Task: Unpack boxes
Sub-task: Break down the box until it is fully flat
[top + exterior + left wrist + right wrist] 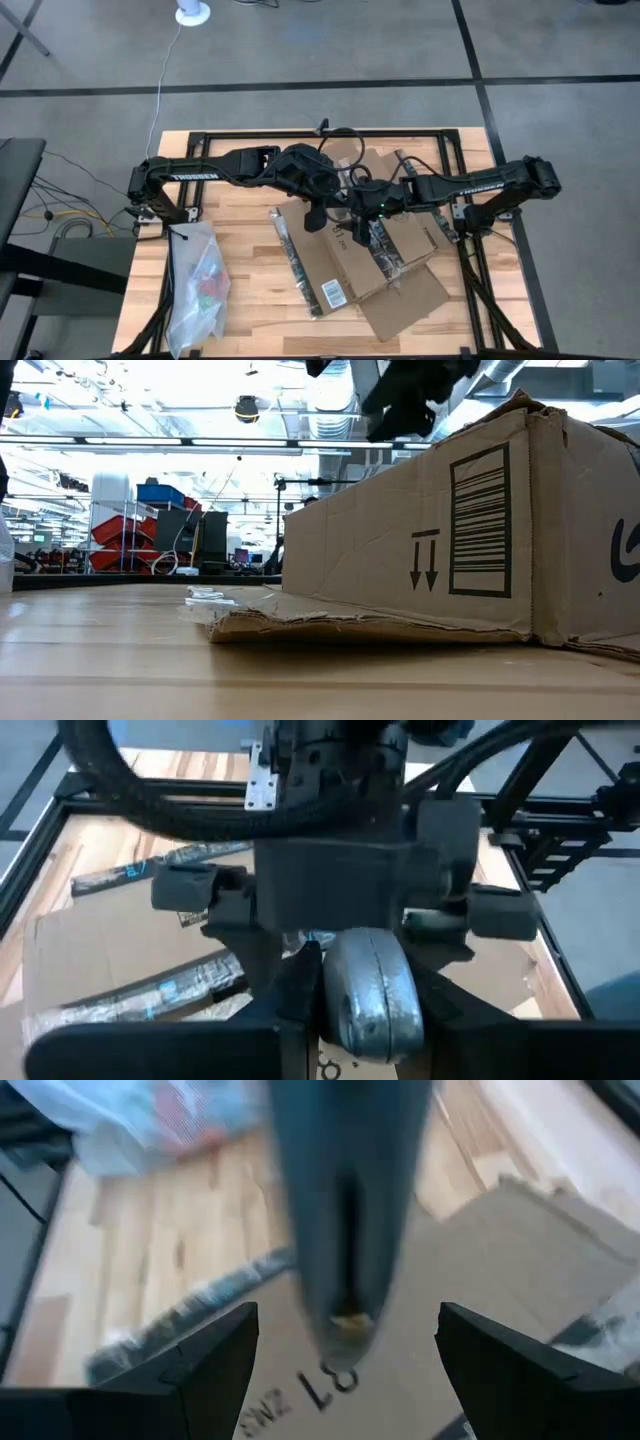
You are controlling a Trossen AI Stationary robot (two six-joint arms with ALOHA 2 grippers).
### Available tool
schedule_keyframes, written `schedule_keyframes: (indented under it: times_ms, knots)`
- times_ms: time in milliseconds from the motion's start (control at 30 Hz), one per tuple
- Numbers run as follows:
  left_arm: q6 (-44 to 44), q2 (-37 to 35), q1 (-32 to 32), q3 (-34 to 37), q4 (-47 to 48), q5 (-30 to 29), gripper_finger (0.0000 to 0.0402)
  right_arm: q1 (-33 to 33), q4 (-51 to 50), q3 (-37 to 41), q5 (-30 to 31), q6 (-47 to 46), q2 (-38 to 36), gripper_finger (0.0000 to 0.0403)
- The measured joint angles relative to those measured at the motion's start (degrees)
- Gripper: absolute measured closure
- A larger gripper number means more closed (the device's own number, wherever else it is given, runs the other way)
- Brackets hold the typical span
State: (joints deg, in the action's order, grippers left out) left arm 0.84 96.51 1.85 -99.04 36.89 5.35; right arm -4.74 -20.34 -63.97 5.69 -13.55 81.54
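The brown corrugated cardboard box [355,250], flaps splayed, lies at the middle of the wooden worktop [250,320], with bare boards toward its left edge beside a clear plastic bag [198,285]. Both claws hover over the box: the right claw [358,232] spread apart, holding nothing; the left claw [316,215] I cannot tell.

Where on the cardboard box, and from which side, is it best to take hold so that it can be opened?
Probably the cardboard box flap edge nearest the table's front, approached from above: the box lies flat and that flap spreads outward, unobstructed by either arm.
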Motion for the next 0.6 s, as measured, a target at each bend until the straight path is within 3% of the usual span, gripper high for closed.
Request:
schedule_keyframes:
  times_ms: [600]
  knots:
    - [-0.56,0.11,-0.13,0.87,0.88,0.41,0.0347,2.96,2.89,-0.20,-0.09,2.22,-2.45,0.0117]
